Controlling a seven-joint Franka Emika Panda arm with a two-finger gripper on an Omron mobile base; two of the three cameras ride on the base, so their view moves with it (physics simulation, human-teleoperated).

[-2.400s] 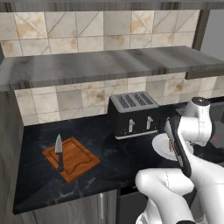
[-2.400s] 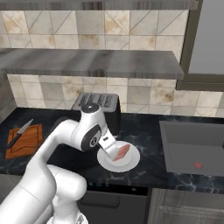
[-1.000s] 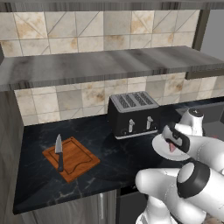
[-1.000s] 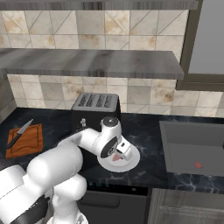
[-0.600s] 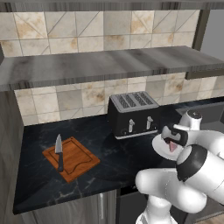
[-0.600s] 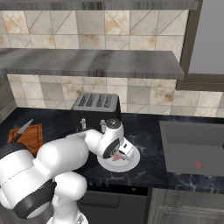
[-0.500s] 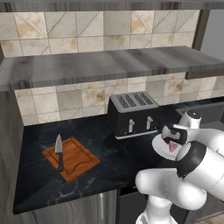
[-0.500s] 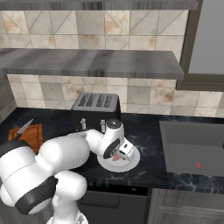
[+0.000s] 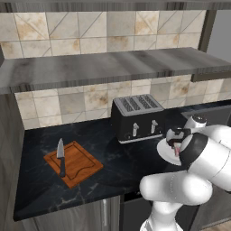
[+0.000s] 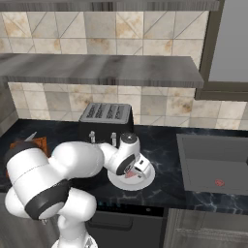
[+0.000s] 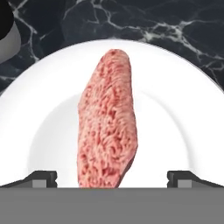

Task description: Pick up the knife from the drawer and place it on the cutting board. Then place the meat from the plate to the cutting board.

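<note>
The claw (image 11: pixel 112 178) is hanging just above the meat (image 11: pixel 109 138) with its tips spread wide on either side, gripping nothing. The meat is lying on the white plate (image 11: pixel 175 109) on the dark bench (image 9: pixel 113 158), beside the black toaster (image 9: pixel 137 118). Well apart to the left, the knife (image 9: pixel 61 155) is resting on the cutting board (image 9: pixel 79 164).

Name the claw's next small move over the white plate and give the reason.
Probably lower straight down and close: the open claw hangs over the pink ground meat on the round white plate, fingertips straddling it, and the black-handled knife already lies on the reddish-brown wooden cutting board.
</note>
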